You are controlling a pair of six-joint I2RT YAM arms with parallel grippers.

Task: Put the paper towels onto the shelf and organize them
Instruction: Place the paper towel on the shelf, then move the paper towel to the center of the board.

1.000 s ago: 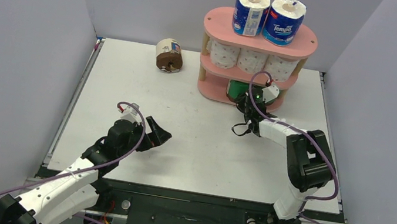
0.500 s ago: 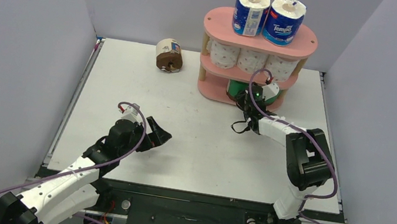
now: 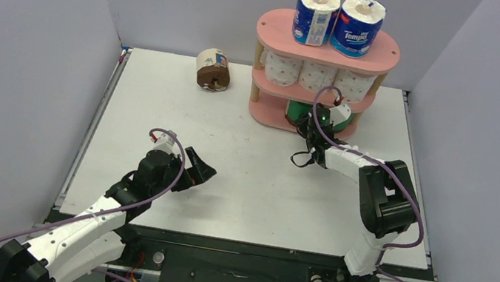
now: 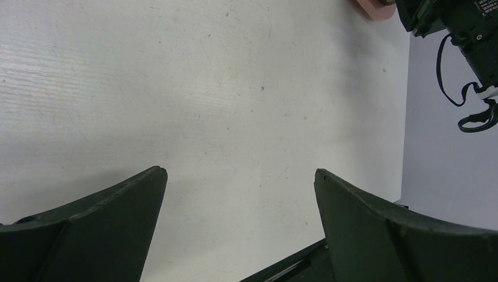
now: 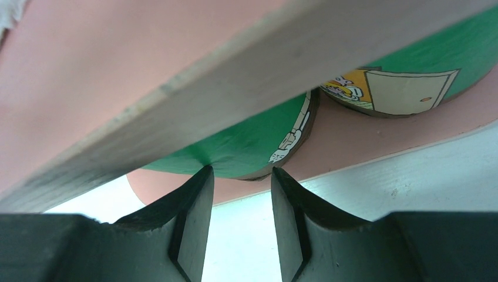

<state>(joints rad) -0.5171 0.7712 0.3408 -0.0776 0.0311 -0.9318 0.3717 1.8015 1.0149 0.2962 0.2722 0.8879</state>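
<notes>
Noting one cream-wrapped roll (image 3: 213,70) on its side on the counter (image 3: 248,185), left of the shelf (image 3: 279,24), core end facing the arms. It lies straight ahead of the left claw (image 3: 202,171), which is wide open and empty. The right claw (image 5: 238,176), nearly closed on nothing, sits just beside a green roll (image 5: 252,144) on the bottom tier.

White table (image 3: 249,178), faintly speckled – grey walls (image 3: 19,62) on three sides

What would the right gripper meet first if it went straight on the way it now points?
Most likely the nearer green-wrapped roll on the shelf's bottom board: in the right wrist view it lies just beyond the fingertips of the right gripper, though whether they touch is unclear.
</notes>
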